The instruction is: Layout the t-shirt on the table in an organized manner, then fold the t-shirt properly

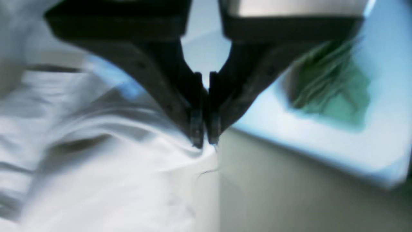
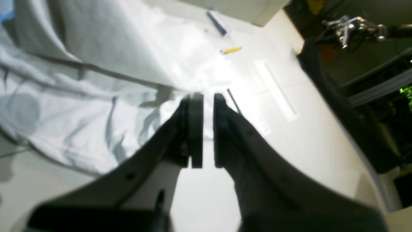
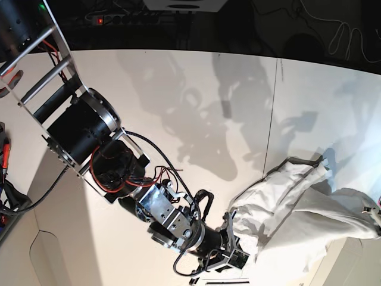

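Observation:
The white t-shirt (image 3: 297, 208) lies crumpled at the right front of the white table (image 3: 178, 89), with one part pulled out towards the right edge of the base view. In the left wrist view my left gripper (image 1: 205, 143) is shut on a pinch of the t-shirt (image 1: 112, 167), and folds run from the fingertips. My right gripper (image 2: 208, 96) stands open by a narrow gap at the edge of the t-shirt (image 2: 96, 96), with no cloth seen between the fingers. In the base view the right gripper (image 3: 237, 247) is at the shirt's left side.
A yellow pencil-like thing (image 2: 231, 50) and a pale object (image 2: 217, 22) lie on the table beyond the shirt. A thin dark seam (image 3: 271, 119) crosses the tabletop. A beige cut-out (image 3: 47, 262) sits at the front left corner. Cables hang behind the far edge.

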`<action>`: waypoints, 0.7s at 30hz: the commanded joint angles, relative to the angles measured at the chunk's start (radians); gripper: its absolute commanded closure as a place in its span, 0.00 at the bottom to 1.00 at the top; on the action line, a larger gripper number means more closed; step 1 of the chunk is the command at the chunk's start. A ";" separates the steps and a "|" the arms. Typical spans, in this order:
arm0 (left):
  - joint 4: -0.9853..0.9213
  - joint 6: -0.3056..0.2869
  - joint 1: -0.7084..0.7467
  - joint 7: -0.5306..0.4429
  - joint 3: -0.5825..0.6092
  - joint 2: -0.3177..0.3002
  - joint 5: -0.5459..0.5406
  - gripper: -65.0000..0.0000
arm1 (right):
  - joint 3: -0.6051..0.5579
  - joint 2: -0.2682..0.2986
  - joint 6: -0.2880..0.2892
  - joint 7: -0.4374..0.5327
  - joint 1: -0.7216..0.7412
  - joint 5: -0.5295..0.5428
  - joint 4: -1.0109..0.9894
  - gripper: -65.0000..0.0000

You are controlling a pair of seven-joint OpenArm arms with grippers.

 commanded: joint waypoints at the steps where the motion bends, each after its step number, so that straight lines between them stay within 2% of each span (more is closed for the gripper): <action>1: -0.023 0.076 -0.018 -0.040 -0.024 -0.031 0.083 1.00 | 0.006 -0.005 -0.006 0.017 0.024 0.004 0.011 0.91; 4: -0.156 0.217 -0.022 -0.137 -0.035 -0.031 0.246 1.00 | 0.008 -0.005 -0.008 0.017 0.000 0.004 0.011 0.91; 5: -0.197 0.226 -0.025 -0.164 -0.035 -0.033 0.268 1.00 | 0.008 -0.005 -0.008 0.017 -0.011 0.004 0.011 0.91; 7: -0.255 0.187 -0.039 -0.166 -0.035 -0.033 0.265 1.00 | 0.008 -0.005 -0.017 0.017 -0.033 0.004 0.011 0.91; 10: -0.273 0.169 -0.040 -0.160 -0.035 -0.033 0.215 0.59 | 0.008 -0.005 -0.052 0.017 -0.068 0.004 0.011 0.91; 11: -0.273 0.169 -0.041 -0.154 -0.035 -0.033 0.200 0.49 | 0.008 -0.005 -0.061 0.017 -0.081 0.004 0.011 0.91; 12: -0.273 0.169 -0.044 -0.150 -0.035 -0.032 0.190 0.45 | 0.008 -0.005 -0.074 0.017 -0.093 0.004 0.011 0.91; 15: -0.269 0.169 -0.062 -0.119 -0.035 -0.033 0.131 0.45 | 0.008 -0.003 -0.124 0.017 -0.132 0.004 0.011 0.91; 16: -0.262 0.148 -0.065 -0.111 -0.035 -0.032 0.069 0.45 | 0.008 -0.003 -0.155 0.017 -0.146 0.004 0.011 0.91; 17: -0.250 0.077 -0.066 -0.099 -0.035 -0.032 -0.020 0.45 | 0.011 -0.003 -0.191 0.017 -0.159 0.004 0.011 0.91; 19: -0.220 -0.117 -0.066 -0.042 -0.035 -0.017 -0.251 0.48 | 0.028 -0.003 -0.279 0.016 -0.185 0.004 0.011 0.91; 21: -0.196 -0.270 -0.066 0.026 -0.035 0.029 -0.414 0.59 | 0.071 0.000 -0.401 0.014 -0.217 0.004 0.011 0.93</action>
